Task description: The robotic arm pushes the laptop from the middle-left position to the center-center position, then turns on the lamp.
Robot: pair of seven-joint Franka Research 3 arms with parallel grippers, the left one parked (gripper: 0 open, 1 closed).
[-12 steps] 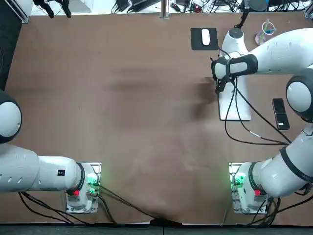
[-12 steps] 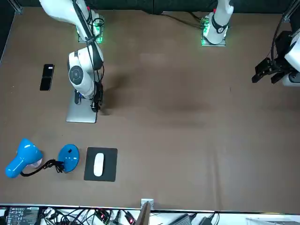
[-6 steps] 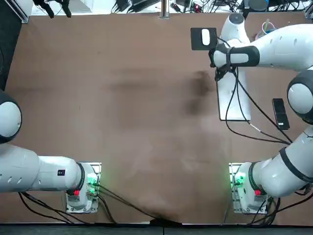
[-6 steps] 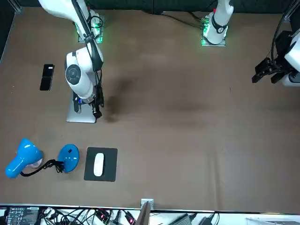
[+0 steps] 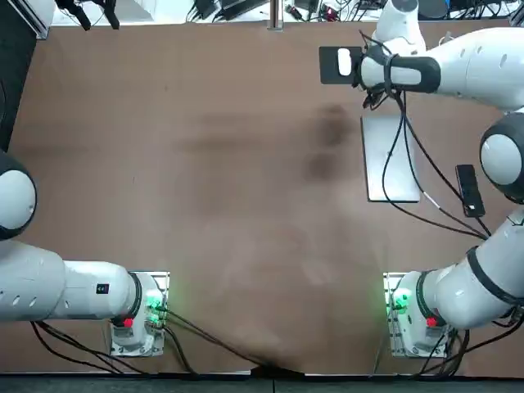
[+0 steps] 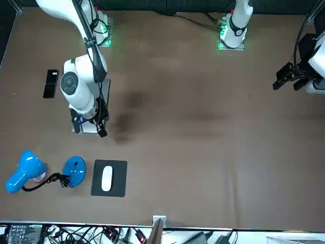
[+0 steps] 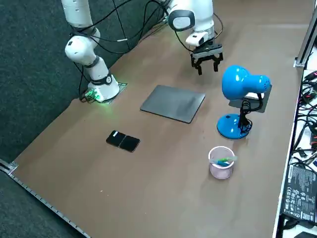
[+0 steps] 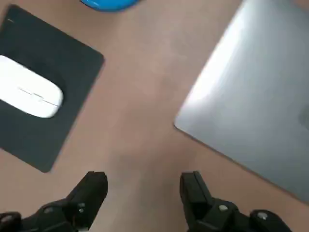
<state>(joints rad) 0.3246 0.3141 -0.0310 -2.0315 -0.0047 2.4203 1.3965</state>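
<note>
The closed silver laptop (image 5: 391, 160) lies flat on the brown table, also seen in the side view (image 7: 173, 103). A blue desk lamp (image 7: 241, 84) stands beyond it on a round base (image 6: 74, 172), its head (image 6: 24, 172) lying low. My right gripper (image 7: 207, 64) hovers open over bare table, just past the laptop's far corner, between the laptop and the mouse pad. The wrist view shows both fingers (image 8: 91, 191) apart with nothing between them, the laptop corner (image 8: 256, 101) to one side and the lamp base edge (image 8: 108, 4) ahead.
A white mouse (image 6: 106, 179) rests on a black pad (image 6: 118, 185) next to the lamp base. A black phone (image 5: 469, 190) lies on the laptop's other side. Near the lamp stands a pink cup (image 7: 221, 162). The lamp's cord (image 6: 43, 183) curls on the table.
My right gripper has left the laptop's side edge and travelled toward the far end of the table, nearer the mouse pad and lamp. The laptop has stayed where it was.
</note>
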